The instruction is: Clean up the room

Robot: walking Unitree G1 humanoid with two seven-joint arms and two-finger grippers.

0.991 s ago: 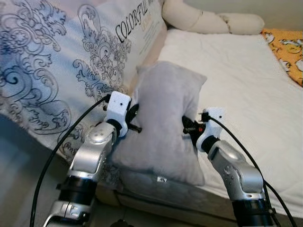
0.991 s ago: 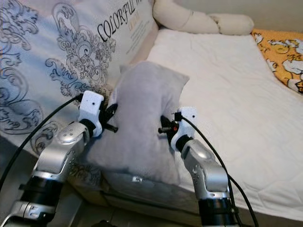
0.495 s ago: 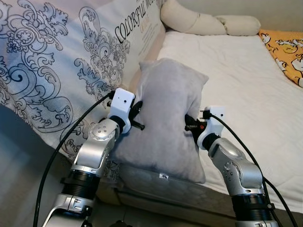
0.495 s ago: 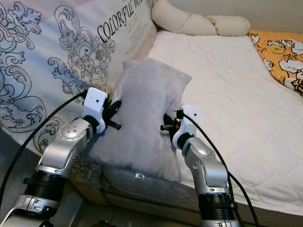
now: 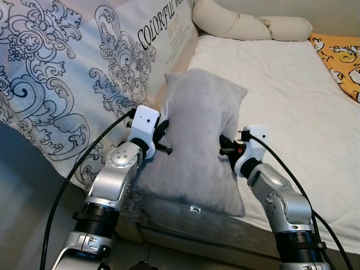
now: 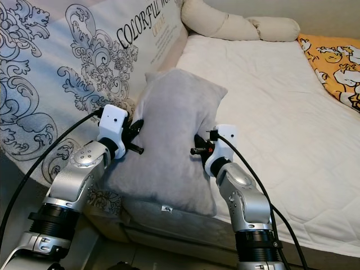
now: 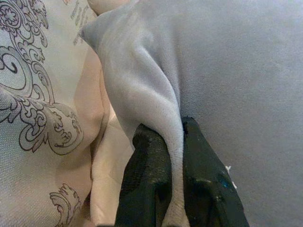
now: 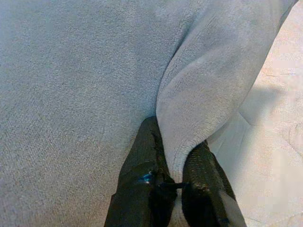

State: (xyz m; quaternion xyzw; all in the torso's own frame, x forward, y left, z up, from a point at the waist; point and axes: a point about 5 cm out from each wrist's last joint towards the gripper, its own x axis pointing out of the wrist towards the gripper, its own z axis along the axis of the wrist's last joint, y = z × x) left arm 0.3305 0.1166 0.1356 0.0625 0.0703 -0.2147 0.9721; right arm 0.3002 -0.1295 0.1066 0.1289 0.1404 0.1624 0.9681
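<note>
Leftmost, a patterned quilt [image 5: 73, 73] printed with grey scrollwork and the word COLORFUL is draped beside the grey pillow [image 5: 198, 140], which serves as the landmark. The pillow is held upright at the near edge of the white mattress [image 5: 292, 95], its lower end at the mattress edge. On the pillow's left side, a fold of grey fabric is pinched between the fingers of the left gripper [image 7: 173, 179] — they are clenched tight on it. On the pillow's right side, a second fold is gripped the same way by the right gripper [image 8: 173, 175], its fingers closed on the fabric. Beyond the pillow, a cream bolster [image 5: 247, 25] is laid across the far end of the mattress, and further right an orange cartoon-print blanket [image 5: 340, 53] is seen.
</note>
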